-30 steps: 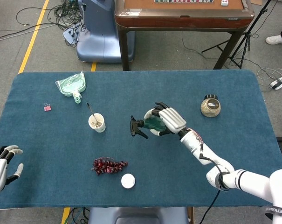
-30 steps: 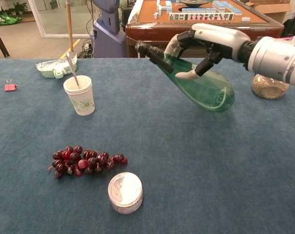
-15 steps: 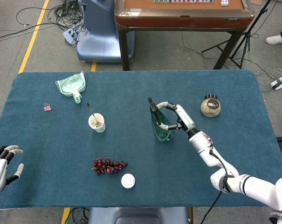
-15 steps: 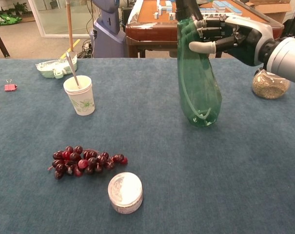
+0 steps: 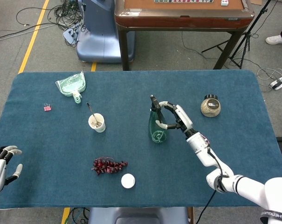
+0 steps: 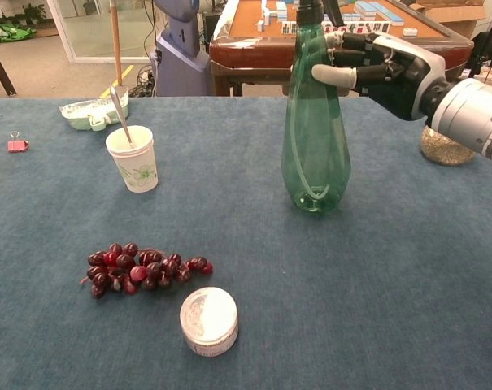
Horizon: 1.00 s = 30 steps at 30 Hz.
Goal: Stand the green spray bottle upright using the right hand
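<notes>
Standing now at centre frame: green spray bottle, base down on the blue table, where a second ago it hung tilted and off the cloth. Right hand still holds its neck; release remains, I judge. Left hand, lower left, fingers spread, holding nothing. Room: grey floor, wooden table in the upper frame.

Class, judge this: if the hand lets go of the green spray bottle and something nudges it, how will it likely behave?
The green spray bottle is tall on a narrow base, so probably tips easily. It looks nearly empty, likely light. The right hand grips only its neck.
</notes>
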Motion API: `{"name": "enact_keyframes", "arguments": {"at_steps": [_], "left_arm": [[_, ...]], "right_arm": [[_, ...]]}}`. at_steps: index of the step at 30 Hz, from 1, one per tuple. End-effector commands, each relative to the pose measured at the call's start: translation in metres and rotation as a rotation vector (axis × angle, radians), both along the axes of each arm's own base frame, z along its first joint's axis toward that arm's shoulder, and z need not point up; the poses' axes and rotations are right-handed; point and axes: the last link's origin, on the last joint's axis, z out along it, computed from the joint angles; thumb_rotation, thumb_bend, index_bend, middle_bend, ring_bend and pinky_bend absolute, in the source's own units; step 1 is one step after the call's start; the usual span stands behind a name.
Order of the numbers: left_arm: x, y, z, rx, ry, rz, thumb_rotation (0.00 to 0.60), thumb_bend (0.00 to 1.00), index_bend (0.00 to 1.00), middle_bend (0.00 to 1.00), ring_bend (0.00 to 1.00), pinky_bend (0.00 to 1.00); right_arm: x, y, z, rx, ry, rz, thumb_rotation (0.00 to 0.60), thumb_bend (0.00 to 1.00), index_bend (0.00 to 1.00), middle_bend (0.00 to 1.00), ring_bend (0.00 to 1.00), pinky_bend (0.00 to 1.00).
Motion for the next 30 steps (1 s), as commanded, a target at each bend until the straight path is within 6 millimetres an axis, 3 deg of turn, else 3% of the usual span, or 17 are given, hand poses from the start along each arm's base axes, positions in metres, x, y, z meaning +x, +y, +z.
{"name": "enact_keyframes", "arguments": {"at_steps": [1, 12, 20, 30], "left_arm": [[0.000, 0.000, -0.001, -0.003, 0.000, 0.002, 0.600, 0.38, 0.36, 0.27, 0.21, 0.10], [-0.001, 0.001, -0.002, -0.006, -0.002, 0.003, 0.600, 0.38, 0.36, 0.27, 0.21, 0.10], [-0.001, 0.000, -0.002, -0.009, -0.002, 0.006, 0.600, 0.38, 0.36, 0.27, 0.21, 0.10], [0.000, 0.001, -0.003, -0.010, -0.003, 0.001, 0.600, 0.38, 0.36, 0.27, 0.21, 0.10]], "right_arm": [[0.000, 0.002, -0.002, -0.013, -0.008, 0.012, 0.600, 0.25, 0.58, 0.47, 0.24, 0.11], [-0.005, 0.008, -0.015, -0.048, -0.020, 0.028, 0.600, 0.22, 0.58, 0.45, 0.24, 0.11], [-0.011, 0.010, -0.016, -0.051, -0.024, 0.024, 0.600, 0.06, 0.58, 0.41, 0.24, 0.11], [-0.020, 0.014, -0.010, -0.065, -0.025, 0.011, 0.575, 0.00, 0.47, 0.33, 0.21, 0.11]]}}
